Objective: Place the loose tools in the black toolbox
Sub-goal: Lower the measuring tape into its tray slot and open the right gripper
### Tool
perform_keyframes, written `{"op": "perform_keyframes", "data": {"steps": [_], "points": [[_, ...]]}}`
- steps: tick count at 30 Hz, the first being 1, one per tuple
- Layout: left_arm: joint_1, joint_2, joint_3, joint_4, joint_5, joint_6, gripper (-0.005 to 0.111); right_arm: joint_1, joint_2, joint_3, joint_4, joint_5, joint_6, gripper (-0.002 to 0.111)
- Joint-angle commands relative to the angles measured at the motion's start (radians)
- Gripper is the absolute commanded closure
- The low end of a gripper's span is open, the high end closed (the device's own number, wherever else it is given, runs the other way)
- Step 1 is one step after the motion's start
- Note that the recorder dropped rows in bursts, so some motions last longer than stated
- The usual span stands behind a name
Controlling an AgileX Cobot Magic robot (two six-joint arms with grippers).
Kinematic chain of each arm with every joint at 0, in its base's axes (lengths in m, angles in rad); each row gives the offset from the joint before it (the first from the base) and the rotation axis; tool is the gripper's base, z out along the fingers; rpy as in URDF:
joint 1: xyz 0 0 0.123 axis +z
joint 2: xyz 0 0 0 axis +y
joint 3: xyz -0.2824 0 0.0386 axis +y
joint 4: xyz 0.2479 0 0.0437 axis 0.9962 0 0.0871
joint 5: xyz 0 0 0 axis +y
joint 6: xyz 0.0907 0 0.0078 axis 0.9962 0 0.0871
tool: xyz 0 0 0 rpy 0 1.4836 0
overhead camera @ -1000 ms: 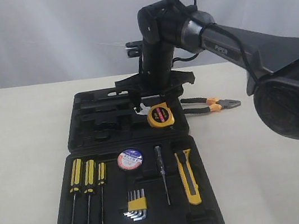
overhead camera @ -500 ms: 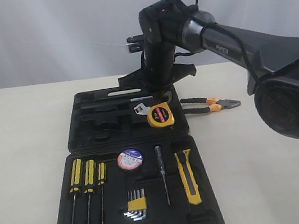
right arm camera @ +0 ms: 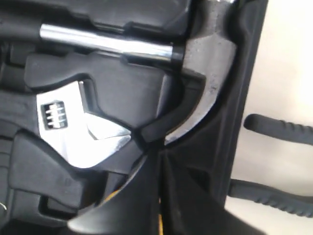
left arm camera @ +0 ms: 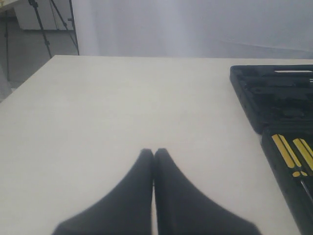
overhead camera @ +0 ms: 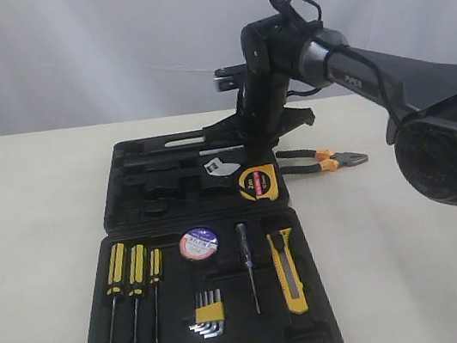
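A pale table (overhead camera: pixel 26 212) is stretching out in front of a white curtain, and the black toolbox (overhead camera: pixel 114 209) is lying open on it, its two halves flat. The yellow-and-black tape measure (overhead camera: pixel 258 182) is sitting in the far half, at the right corner nearest the hinge. The orange-and-black-handled pliers (overhead camera: pixel 324 159) are lying on the table just beside that half, outside the case. In the near half, the small white-and-red tape roll (overhead camera: pixel 198 243) and the yellow utility knife (overhead camera: pixel 288 271) are resting in recesses, sharing it with four screwdrivers (overhead camera: pixel 132 278) and a hex key set (overhead camera: pixel 207 312). The exterior view is showing the right arm bending down over the far half but hiding its fingertips. The right wrist view is supplying them: the right hand (right arm camera: pixel 157 164) is hanging with its fingers pressed together above an adjustable wrench (right arm camera: pixel 73 132) and a hammer head (right arm camera: pixel 215 58), with the pliers' handles (right arm camera: pixel 279 129) showing beyond the case wall. Only the left wrist view is showing the left hand (left arm camera: pixel 154 155), its fingers likewise together, hovering over bare table well apart from the toolbox's edge (left arm camera: pixel 244 105).
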Motion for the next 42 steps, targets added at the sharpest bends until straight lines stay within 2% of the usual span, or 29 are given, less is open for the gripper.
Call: {"op": "perform_keyframes", "data": {"steps": [1, 9, 33, 42], "points": [[-0.005, -0.001, 0.003, -0.010, -0.010, -0.002, 0.107, -0.012, -0.010, -0.003, 0.002, 0.011, -0.013, 0.109], [-0.005, -0.001, 0.003, -0.010, -0.010, -0.002, 0.107, -0.010, -0.054, -0.003, 0.012, 0.094, -0.025, 0.109], [-0.005, -0.001, 0.003, -0.010, -0.010, -0.002, 0.107, -0.010, 0.049, -0.001, 0.091, 0.095, -0.050, 0.109], [-0.005, -0.001, 0.003, -0.010, -0.010, -0.002, 0.107, -0.012, -0.001, -0.001, 0.089, 0.095, -0.061, 0.109]]}}
